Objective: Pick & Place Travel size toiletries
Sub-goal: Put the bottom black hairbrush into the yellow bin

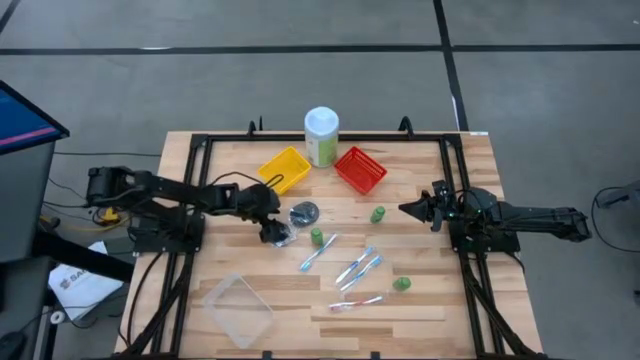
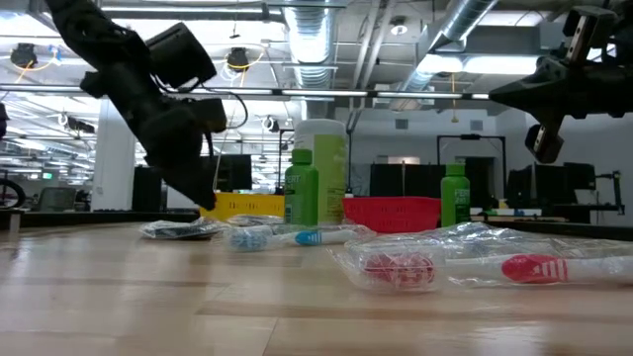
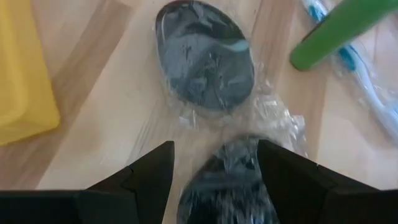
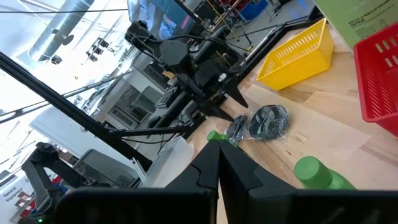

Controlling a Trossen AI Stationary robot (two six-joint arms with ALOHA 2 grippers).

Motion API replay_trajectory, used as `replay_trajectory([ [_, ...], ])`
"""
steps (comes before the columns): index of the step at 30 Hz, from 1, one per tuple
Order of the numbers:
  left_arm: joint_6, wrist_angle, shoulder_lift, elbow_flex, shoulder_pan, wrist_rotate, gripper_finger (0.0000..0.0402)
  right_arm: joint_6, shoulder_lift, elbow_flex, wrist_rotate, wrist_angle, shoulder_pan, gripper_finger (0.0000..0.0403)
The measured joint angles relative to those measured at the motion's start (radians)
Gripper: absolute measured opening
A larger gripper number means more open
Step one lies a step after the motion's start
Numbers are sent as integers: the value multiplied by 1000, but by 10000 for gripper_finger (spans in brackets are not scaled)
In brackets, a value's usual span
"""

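- The left gripper (image 3: 214, 168) was part open, with one dark tin (image 3: 227, 186) between its fingers, not squeezed yet.
- The other tin (image 3: 204, 55) lay just past the fingertips.
- The right gripper (image 4: 217, 165) was shut and empty.
- Both baskets looked empty; every toiletry was left.

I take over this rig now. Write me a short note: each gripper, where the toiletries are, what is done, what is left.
Left gripper: open, down around one wrapped dark tin, not closed.
Right gripper: shut, waiting at the right side.
Second tin lies beside the first. Three green bottles and the toothbrushes are on the table.
Yellow basket and red basket look empty.
Left: all items.
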Motion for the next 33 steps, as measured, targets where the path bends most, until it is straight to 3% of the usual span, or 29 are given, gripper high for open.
replay_trajectory([
  [13, -6, 18, 84, -18, 0, 14, 218, -3, 0, 0, 0, 0, 0, 0],
  [17, -7, 19, 83, -26, 0, 39, 168, -3, 0, 0, 0, -1, 0, 0],
  [25, -9, 16, 83, -27, -1, 48, 21, -3, 0, 0, 0, -1, 0, 0],
  [33, -26, 3, 0, -34, 0, 44, 2, -3, 0, 0, 0, -1, 0, 0],
])
